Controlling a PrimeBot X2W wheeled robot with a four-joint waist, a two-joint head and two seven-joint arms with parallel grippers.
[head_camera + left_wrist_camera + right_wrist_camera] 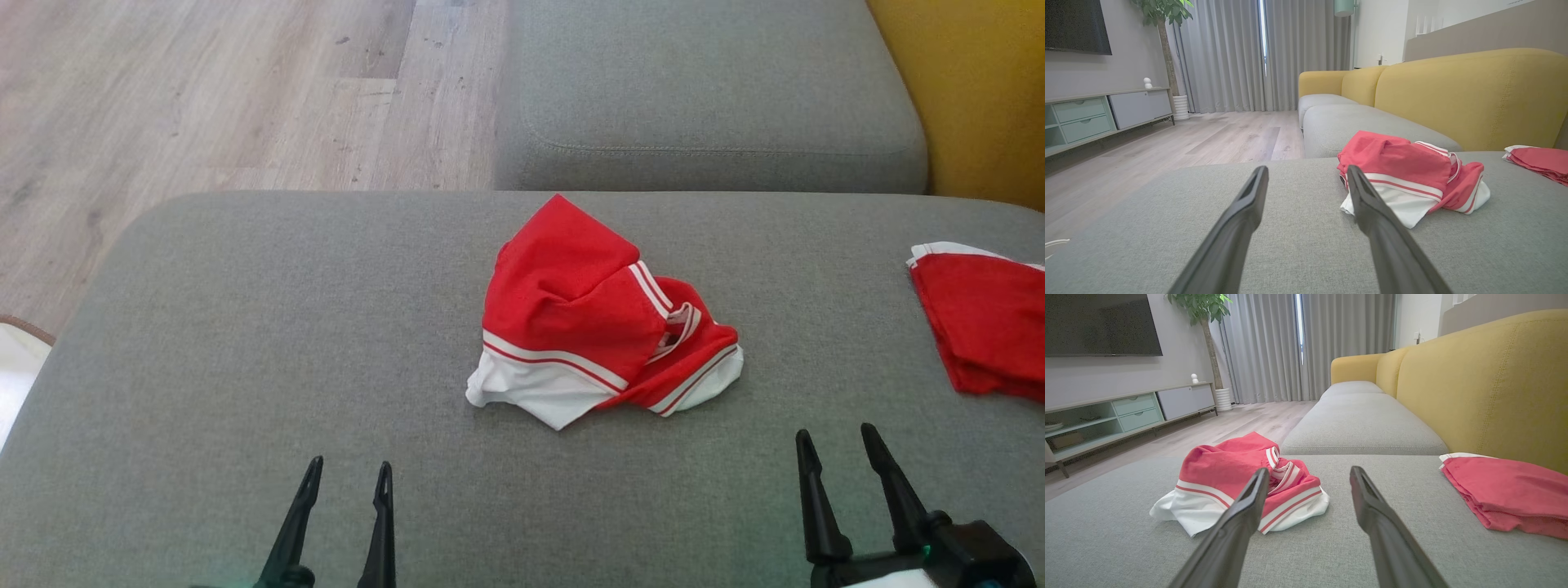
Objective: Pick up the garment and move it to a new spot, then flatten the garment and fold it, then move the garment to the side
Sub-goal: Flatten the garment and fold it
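The garment (588, 318) is a crumpled red and white piece with red-and-white stripes, lying in a heap at the middle of the grey sofa cushion (245, 327). My left gripper (349, 474) hovers open near the cushion's front edge, to the left of the heap and short of it. On the other side my right gripper (838, 437) is open too, just right of and short of the heap. In the left wrist view the garment (1412, 175) lies ahead to the right of the left gripper (1306, 171). From the right wrist, the garment (1237, 477) is ahead to the left of the right gripper (1309, 471).
A second red garment (984, 322) lies folded flat at the cushion's right edge. Another grey seat cushion (702, 90) lies beyond, with a yellow backrest (971, 82) to the right. Wooden floor (204, 90) stretches to the left, with a low TV cabinet (1094, 116) and potted plant across it.
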